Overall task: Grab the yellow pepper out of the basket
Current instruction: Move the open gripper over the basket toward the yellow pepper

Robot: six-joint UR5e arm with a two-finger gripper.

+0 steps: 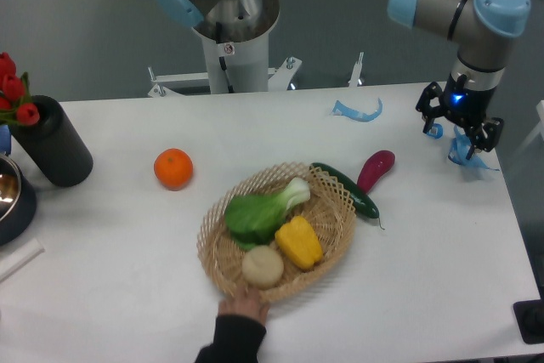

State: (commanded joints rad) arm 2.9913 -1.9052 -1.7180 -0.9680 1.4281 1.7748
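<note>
Person's hand (245, 305), dark sleeve, at the bottom edge: fingers touch the near rim of the basket (328, 254).

Basket: round, shallow, tan wicker, open-weave rim, on the white worktop (425, 278), centre front.

Contents of basket:
- Yellow pepper (298, 242): bright, glossy, lobed; lies in the right-hand part, touching the beige ball and just beside the green vegetable.
- Pale beige round ball (263, 266), onion-like; at the near side, beside the person's fingers.
- Bok choy (261, 211): green leaves, white stalk end pointing toward the far right rim.

Outside the basket:
- Dark green cucumber (351, 190), resting against the right rim.
- Purple eggplant (375, 170), just beside the cucumber, further right.
- Orange (173, 168), on the worktop to the left, well apart from the basket.
- Black cylindrical vase (54, 142) with red tulips (12, 89), far left.
- Dark metal bowl (12, 198), left edge, partly out of view.
- Blue strip (357, 111), at the far side of the worktop.

Robot hand (460, 126): black, hanging low over the far right of the worktop, well apart from the basket and pepper; fingers spread, holding nothing.
</note>
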